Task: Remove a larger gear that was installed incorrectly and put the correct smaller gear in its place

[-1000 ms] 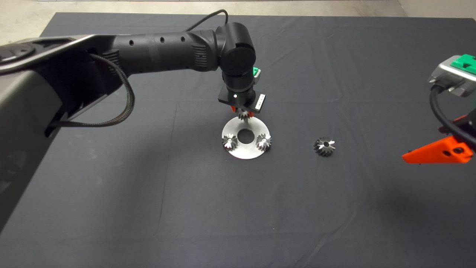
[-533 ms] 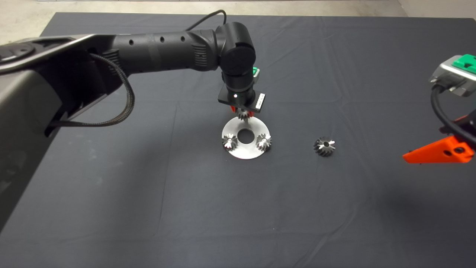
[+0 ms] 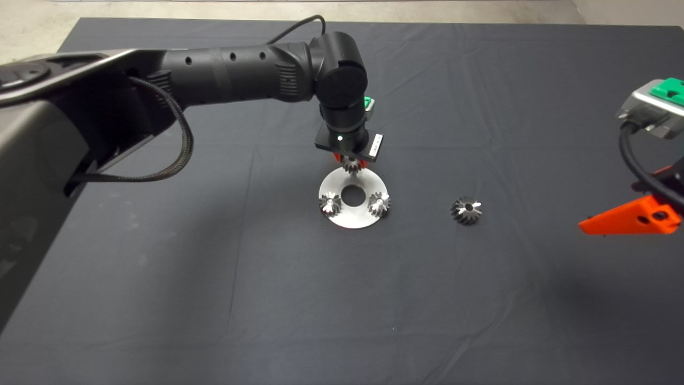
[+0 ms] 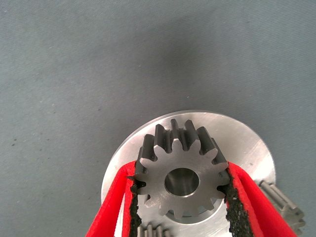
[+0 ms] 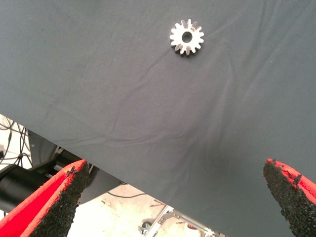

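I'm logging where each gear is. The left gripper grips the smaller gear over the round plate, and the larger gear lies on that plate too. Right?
Not quite. The larger gear lies on the mat, off to the side of the round plate, as the head view shows. The rest holds: the left gripper grips the smaller gear over the plate.

Head view overhead, far — wrist views close, down onto mat [image 3: 214,299]; all share it.

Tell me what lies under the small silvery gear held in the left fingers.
Under the small silvery straight-toothed gear, clamped by the left gripper, lies the round silver metal plate. Any mounting pin beneath is covered.
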